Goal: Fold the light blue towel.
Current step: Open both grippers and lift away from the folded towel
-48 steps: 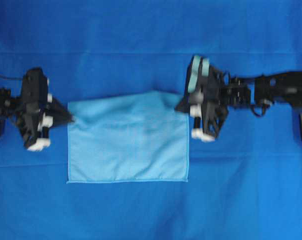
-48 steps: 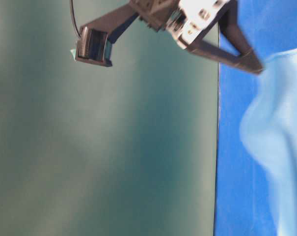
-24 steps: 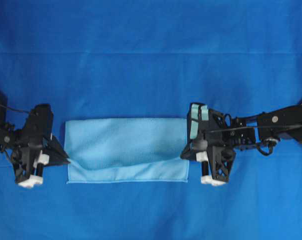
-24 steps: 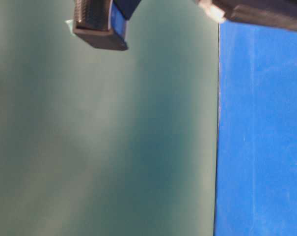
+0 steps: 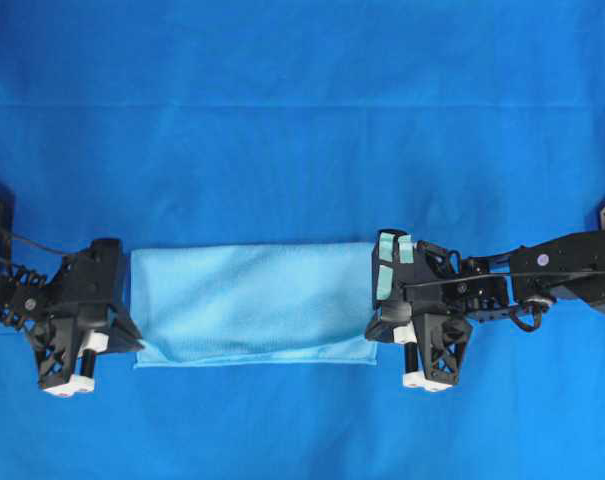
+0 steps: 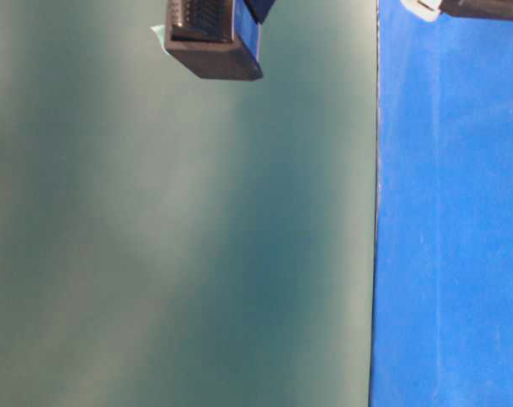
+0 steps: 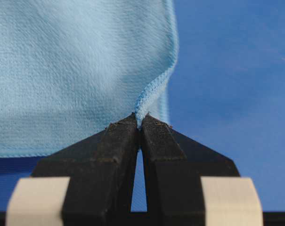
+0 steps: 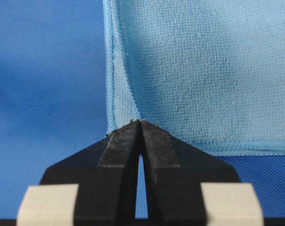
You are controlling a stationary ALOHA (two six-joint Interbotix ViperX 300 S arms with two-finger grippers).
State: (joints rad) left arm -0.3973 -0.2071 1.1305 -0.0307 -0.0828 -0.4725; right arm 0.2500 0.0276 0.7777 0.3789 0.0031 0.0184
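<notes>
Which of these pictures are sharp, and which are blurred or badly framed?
Overhead view: evenly lit, slightly soft. Wrist views: the towel weave is crisp. Table-level view: turned sideways, mostly a blurred green wall, showing only a strip of the table cloth.

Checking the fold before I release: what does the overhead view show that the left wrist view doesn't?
Only overhead: the whole light blue towel folded into a band, with the right hand at its right corner. Only left wrist: the left hand shut on the stitched hem. Both: the towel lying on the blue table cloth.
</notes>
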